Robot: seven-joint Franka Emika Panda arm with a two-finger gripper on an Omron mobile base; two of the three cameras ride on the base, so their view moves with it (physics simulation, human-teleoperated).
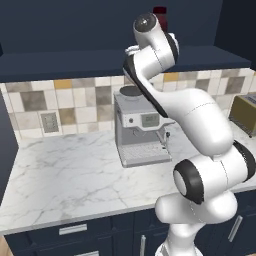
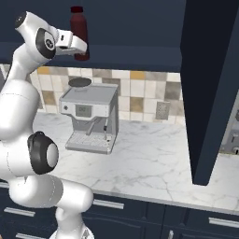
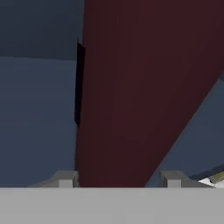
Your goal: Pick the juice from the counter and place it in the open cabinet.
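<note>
A: Where do we log the bottle [image 2: 80, 32]?

B: High up, inside the open cabinet [image 2: 135, 28], at its left part as the right base view has it. We see it upright, red cap [image 2: 76, 9] on top, dark maroon body below. In the left base view its cap [image 1: 160, 12] peeks over the arm's upper joint.

A: And the gripper [image 2: 80, 46]?

B: We note it reaching in from the left at the bottle's lower body. In the hand view the bottle [image 3: 144, 92] stands between the two fingertips [image 3: 65, 180], and each tip sits at an edge of the maroon surface. We record the fingers as closed on the bottle, held apart by its width.

A: Is the bottle's base on the cabinet floor?

B: We cannot tell; the bottom of it shows just below the fingers in the right base view, but not whether it touches.

A: Anything below?

B: A silver coffee machine [image 2: 91, 119] stands on the marble worktop [image 2: 154, 163] against the tiled wall [image 2: 140, 95], directly under the hand. In the left base view a toaster [image 1: 244, 114] sits at the far right. The cabinet door [image 2: 210, 88] hangs open at the right.
</note>
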